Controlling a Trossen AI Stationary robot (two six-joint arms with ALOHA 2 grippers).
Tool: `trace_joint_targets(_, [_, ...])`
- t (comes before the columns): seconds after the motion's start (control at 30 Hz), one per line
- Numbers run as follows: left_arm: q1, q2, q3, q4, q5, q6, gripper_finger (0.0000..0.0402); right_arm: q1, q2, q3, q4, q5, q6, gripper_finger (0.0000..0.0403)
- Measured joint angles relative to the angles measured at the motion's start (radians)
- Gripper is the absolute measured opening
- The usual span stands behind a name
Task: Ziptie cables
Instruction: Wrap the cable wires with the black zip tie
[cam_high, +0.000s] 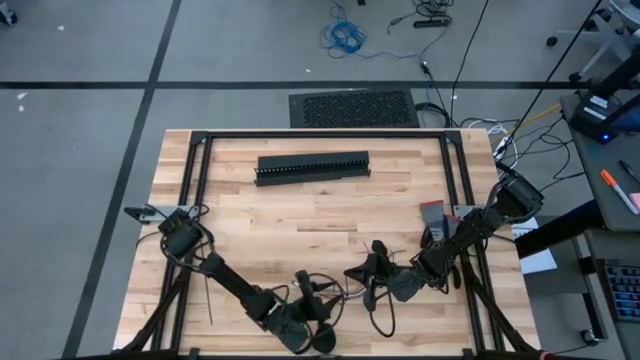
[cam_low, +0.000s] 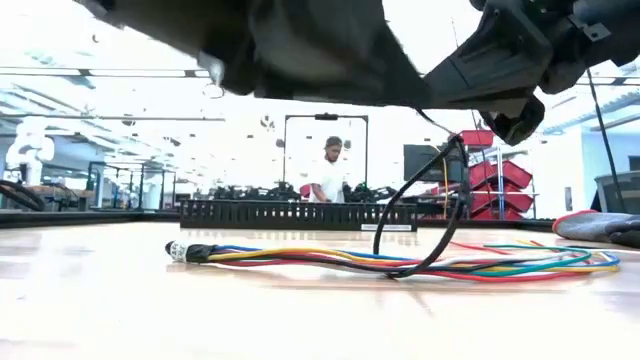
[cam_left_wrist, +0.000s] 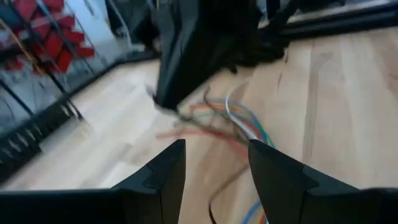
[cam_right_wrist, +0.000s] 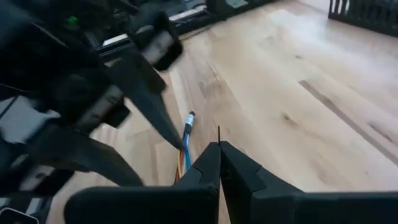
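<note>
The cables (cam_low: 330, 260), a bundle of coloured wires with a dark plug end (cam_low: 185, 251), lie flat on the wooden table near its front edge. Their splayed wires (cam_left_wrist: 233, 121) also show in the left wrist view. A dark ziptie (cam_low: 400, 215) hangs as a loop around the bundle, below my right gripper (cam_right_wrist: 219, 148), which is shut on it. My left gripper (cam_left_wrist: 214, 168) hovers open above the bundle with nothing between its fingers. In the right wrist view it stands over the plug end (cam_right_wrist: 189, 118). My right gripper pinches the ziptie between its two shut fingers, and a thin dark tip (cam_right_wrist: 218, 133) sticks out past the fingertips. The fingers slant down from the table's right side. The ziptie hangs below in a slack loop (cam_low: 440, 230) that passes around the bundle on the table.
A long black slotted duct (cam_high: 313, 167) lies across the far middle of the table. Black frame rails (cam_high: 190, 180) run along the table's left, right and far sides. A small red-and-grey object (cam_high: 431, 212) sits by the right arm. A person (cam_low: 330, 175) stands beyond the far edge.
</note>
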Motion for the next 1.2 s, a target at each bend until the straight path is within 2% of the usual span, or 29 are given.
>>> trace_joint_targets(0.07, [0.011,0.004,-0.003,-0.008,0.013,-0.07,0.0173,0.006,0.0,0.0,0.025,-0.004,-0.05,0.0])
trace_joint_targets(0.17, [0.027,0.0,-0.001,0.016,0.095,-0.168,0.0173,0.019,0.0,0.0,0.047,-0.004,-0.119,0.0])
trace_joint_targets(0.27, [0.033,0.0,-0.001,0.015,0.114,-0.179,0.0173,0.024,0.0,0.0,0.051,-0.006,-0.14,0.0])
trace_joint_targets(0.43, [0.03,-0.001,0.001,0.156,0.177,-0.151,0.0173,0.022,0.0,0.0,0.054,-0.005,-0.159,0.0])
trace_joint_targets(0.53, [0.036,-0.001,0.001,0.177,0.2,-0.154,0.0173,0.022,0.0,0.0,0.071,-0.006,-0.175,0.0])
trace_joint_targets(0.67, [0.046,-0.001,0.001,0.171,0.2,-0.155,0.0167,0.022,0.0,0.0,0.09,-0.008,-0.203,0.0])
trace_joint_targets(0.9, [0.046,0.002,0.001,0.164,0.197,-0.148,0.0126,0.023,0.0,0.0,0.095,0.019,-0.207,0.0])
trace_joint_targets(1.03, [0.016,-0.001,0.001,0.161,0.192,-0.115,0.0121,0.022,0.0,0.0,0.095,0.028,-0.214,0.0])
trace_joint_targets(1.1, [-0.003,-0.007,0.002,0.14,0.157,-0.097,0.0121,0.022,0.0,0.0,0.095,0.029,-0.214,0.0])
trace_joint_targets(1.2, [-0.026,-0.008,0.002,0.134,0.05,-0.093,0.0121,0.028,0.0,0.0,0.096,0.031,-0.215,0.0])
